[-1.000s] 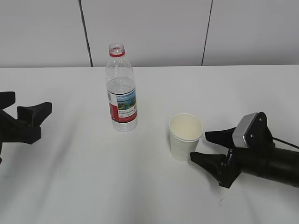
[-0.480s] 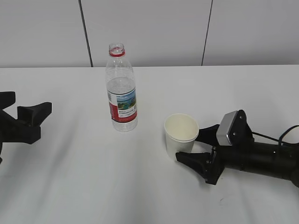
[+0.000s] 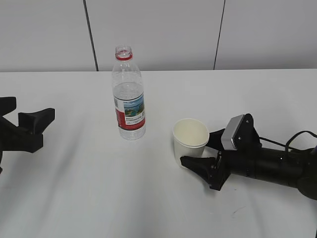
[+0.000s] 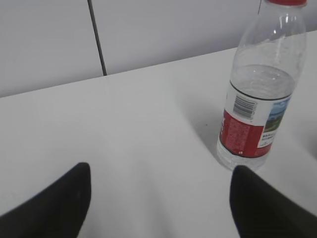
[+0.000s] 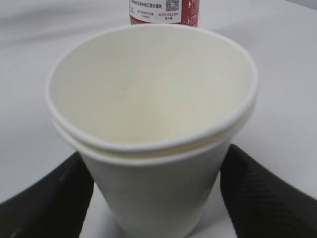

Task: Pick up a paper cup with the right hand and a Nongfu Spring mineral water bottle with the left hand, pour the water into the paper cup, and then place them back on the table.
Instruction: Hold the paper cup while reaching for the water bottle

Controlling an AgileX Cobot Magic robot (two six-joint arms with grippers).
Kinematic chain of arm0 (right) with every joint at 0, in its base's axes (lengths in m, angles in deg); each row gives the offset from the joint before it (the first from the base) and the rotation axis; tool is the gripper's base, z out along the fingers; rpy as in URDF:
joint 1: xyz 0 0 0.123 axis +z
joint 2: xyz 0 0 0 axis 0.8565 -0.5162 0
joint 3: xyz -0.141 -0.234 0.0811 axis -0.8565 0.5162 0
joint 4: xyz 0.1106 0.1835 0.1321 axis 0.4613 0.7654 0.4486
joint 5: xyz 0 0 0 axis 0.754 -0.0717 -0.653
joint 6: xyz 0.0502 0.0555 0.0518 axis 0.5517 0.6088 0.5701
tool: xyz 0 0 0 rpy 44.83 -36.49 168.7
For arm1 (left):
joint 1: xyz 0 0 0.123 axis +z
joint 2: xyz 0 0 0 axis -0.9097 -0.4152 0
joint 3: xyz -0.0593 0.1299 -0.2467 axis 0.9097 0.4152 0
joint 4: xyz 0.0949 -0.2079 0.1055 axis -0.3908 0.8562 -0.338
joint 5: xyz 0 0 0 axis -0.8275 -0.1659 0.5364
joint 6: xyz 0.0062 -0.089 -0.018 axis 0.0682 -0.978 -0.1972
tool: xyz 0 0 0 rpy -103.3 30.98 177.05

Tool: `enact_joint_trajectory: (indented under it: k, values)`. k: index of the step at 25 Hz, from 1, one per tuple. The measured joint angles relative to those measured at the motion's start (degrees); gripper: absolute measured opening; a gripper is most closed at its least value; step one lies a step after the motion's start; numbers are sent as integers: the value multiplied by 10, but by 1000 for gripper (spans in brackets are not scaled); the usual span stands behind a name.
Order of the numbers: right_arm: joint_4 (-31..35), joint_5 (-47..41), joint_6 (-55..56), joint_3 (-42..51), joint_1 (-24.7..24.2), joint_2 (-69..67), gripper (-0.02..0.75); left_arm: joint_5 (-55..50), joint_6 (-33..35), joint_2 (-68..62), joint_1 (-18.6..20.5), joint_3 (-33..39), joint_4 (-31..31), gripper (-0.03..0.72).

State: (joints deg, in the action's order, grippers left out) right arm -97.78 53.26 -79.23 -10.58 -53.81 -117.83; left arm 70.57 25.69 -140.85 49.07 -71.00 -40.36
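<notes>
1. Low right of the exterior view, the right gripper [image 3: 199, 153] lies along the table [image 3: 74, 198], jaws apart and straddling the cup [image 3: 190, 144]; neither jaw clearly presses it. Centre the cup, then close gently so the thin wall does not crush.
2. At the left edge, the left gripper [image 3: 25, 130] waits with jaws apart and empty.
3. Farther back, centre left, the bottle [image 3: 129, 99] stands upright, uncapped, well apart from that gripper.

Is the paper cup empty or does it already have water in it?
Empty: the right wrist view looks into the paper cup and shows only dry cream walls.
</notes>
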Motion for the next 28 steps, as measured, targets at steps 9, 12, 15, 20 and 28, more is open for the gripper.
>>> enact_joint_trajectory:
  k: [9,12,15,20,28]
  values:
    - [3,1,0,-4,0,-2,489,5,0,0,0,0,0,519]
    - [4,1,0,-4,0,-2,480,16,0,-15,0,-1,0,519]
    - [4,1,0,-4,0,7,477,35,0,-50,0,-8,-5,519]
    - [21,1,0,-4,0,41,477,120,-29,-135,0,-28,-61,519]
    - [50,1,0,-4,0,51,474,231,-103,-274,0,-74,-147,631]
